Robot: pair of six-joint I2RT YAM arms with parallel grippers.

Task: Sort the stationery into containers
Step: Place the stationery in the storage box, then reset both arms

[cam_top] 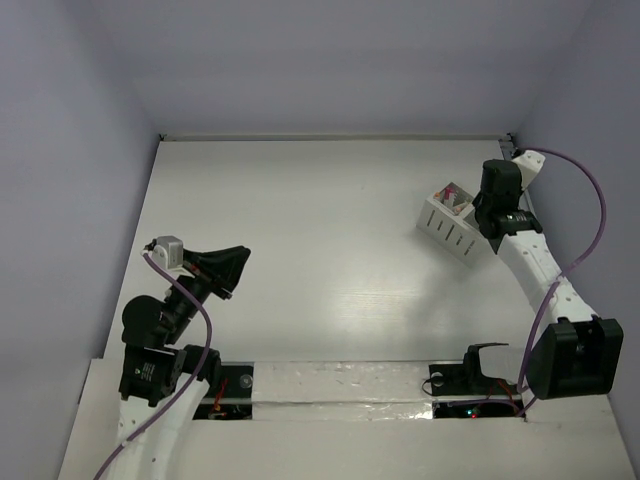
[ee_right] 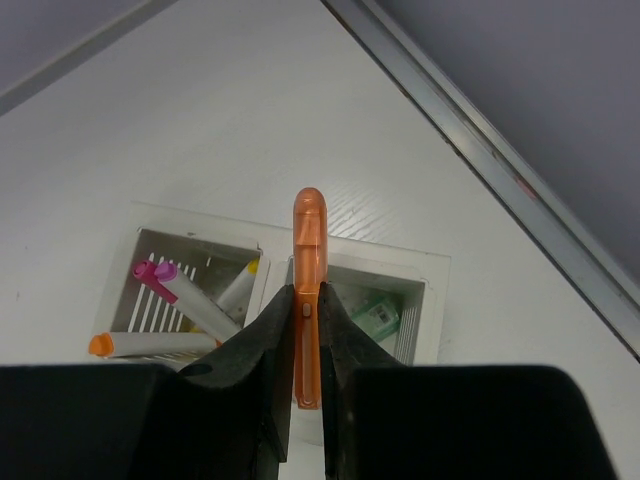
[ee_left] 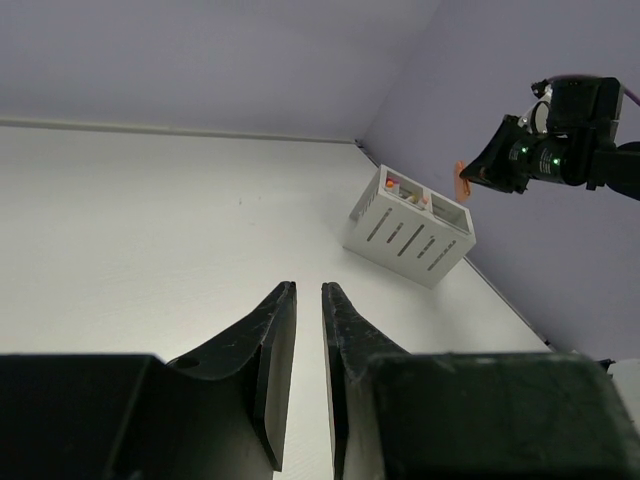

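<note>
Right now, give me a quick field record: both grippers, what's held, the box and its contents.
right gripper: shut on orange utility knife, above the organiser box
left gripper: nearly shut, holding nothing, above bare table, far from the box
left compartment: white pens, one magenta tip, one orange tip
right compartment: mint-green marker
loose stationery on table: none seen

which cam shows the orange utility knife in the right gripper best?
Right wrist: the orange utility knife fills mid-frame, clamped between the right gripper fingers above the white organiser box. Left wrist shows only a small orange sliver at the distant gripper. In the top external view the arm hides it.
</note>
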